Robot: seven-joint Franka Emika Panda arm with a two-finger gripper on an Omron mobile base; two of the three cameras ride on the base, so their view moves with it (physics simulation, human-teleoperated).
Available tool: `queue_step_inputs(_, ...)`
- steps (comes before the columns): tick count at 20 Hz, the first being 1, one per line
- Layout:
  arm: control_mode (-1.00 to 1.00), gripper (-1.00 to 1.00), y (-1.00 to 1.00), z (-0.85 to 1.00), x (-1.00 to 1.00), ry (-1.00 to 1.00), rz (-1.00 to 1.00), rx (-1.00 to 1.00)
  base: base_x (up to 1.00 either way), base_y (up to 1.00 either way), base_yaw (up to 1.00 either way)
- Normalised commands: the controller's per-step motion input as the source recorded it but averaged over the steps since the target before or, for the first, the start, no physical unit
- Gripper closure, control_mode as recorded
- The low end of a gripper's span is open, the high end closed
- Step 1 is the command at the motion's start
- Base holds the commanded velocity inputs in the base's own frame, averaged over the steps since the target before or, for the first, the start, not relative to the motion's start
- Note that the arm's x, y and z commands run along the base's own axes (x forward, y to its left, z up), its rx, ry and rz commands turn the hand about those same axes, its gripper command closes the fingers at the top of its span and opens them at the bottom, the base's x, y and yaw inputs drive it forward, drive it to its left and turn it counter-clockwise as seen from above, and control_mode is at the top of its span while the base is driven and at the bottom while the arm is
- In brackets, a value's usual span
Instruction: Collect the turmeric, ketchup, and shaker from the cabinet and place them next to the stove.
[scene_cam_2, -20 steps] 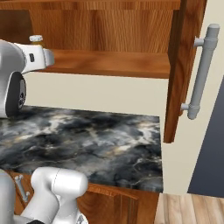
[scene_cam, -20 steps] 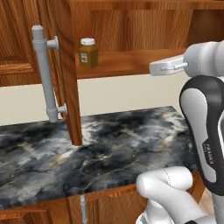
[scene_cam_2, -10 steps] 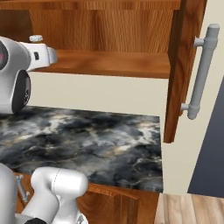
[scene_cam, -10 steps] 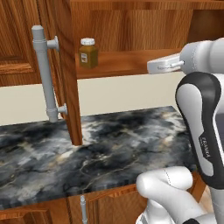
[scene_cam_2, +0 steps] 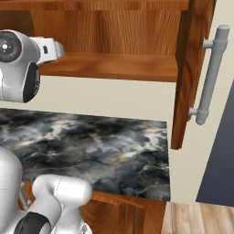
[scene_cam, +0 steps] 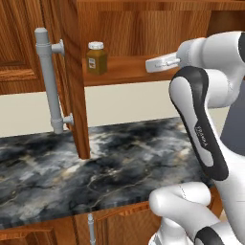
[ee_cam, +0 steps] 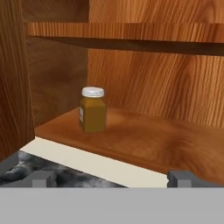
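The turmeric (ee_cam: 92, 109), a squat amber-brown jar with a white lid, stands upright on the lower shelf of the open wooden cabinet (ee_cam: 144, 140), close to its left wall. In the left base view the turmeric (scene_cam: 96, 58) is at the shelf's left end. My gripper (scene_cam: 149, 65) hangs level with that shelf, well to the right of the jar and pointing at it. In the hand view my gripper (ee_cam: 111, 177) is open with nothing between its fingertips (ee_cam: 41, 176). The ketchup, the shaker and the stove are out of view.
The left cabinet door (scene_cam: 72, 86) stands open with its long grey bar handle (scene_cam: 49, 81). The right door (scene_cam_2: 192, 68) and its handle (scene_cam_2: 211, 75) also stand open. A dark marble counter (scene_cam: 95, 167) runs below the cabinet, and an upper shelf (ee_cam: 131, 33) sits above the jar.
My hand has moved a little forward, toward the shelf, closer to the turmeric. The jaws have stayed open and the jar has not moved.
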Motion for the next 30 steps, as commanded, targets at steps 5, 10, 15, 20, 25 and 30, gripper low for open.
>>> queue_step_inputs(5, -1.00, -1.00, 0.11, 0.00, 0.24, -0.03, 0.00, 0.00, 0.00, 0.00, 0.00)
queue_step_inputs(10, -1.00, -1.00, 0.16, 0.00, 0.27, -0.01, 0.01, 0.00, 0.00, 0.00, 0.00)
queue_step_inputs(15, -1.00, -1.00, 0.20, 0.00, 0.40, -0.01, 0.03, 0.00, 0.00, 0.00, 0.00)
queue_step_inputs(20, -1.00, -1.00, 0.13, 0.00, 0.38, -0.03, 0.10, 0.00, 0.00, 0.00, 0.00)
queue_step_inputs(25, -1.00, -1.00, 0.08, -0.01, 0.33, 0.00, 0.20, 0.00, 0.00, 0.00, 0.00)
queue_step_inputs(30, -1.00, -1.00, 0.00, 0.00, 0.02, 0.00, 0.01, 0.00, 0.00, 0.00, 0.00)
